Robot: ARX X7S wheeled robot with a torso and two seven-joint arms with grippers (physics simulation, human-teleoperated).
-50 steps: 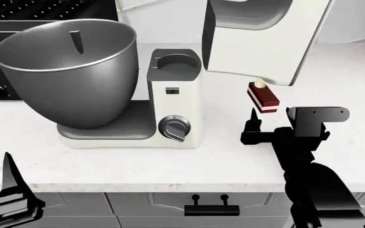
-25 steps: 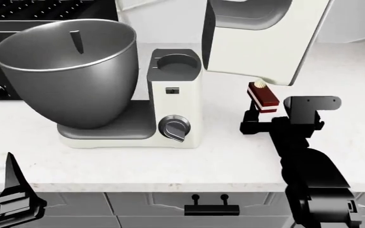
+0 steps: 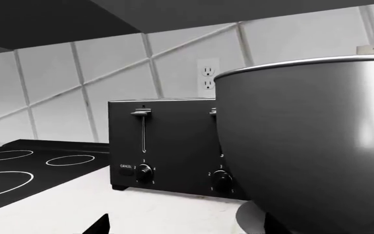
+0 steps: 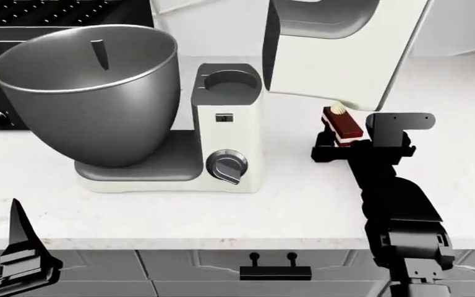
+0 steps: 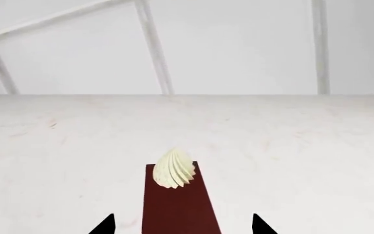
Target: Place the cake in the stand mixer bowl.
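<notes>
The cake (image 4: 342, 127) lies on the white counter (image 4: 303, 204) right of centre in the head view, just right of the mixer (image 4: 227, 139) and below its raised white head (image 4: 336, 49). The right gripper (image 4: 341, 147) sits at the cake's near end, fingers spread to either side of it, not clenched; the right wrist view shows both tips flanking the slice. The bowl (image 4: 89, 93) stands at upper left, well apart from the cake. The left gripper (image 4: 19, 247) hangs at lower left; I cannot tell its finger state. A toaster (image 3: 167, 144) stands behind the bowl.
</notes>
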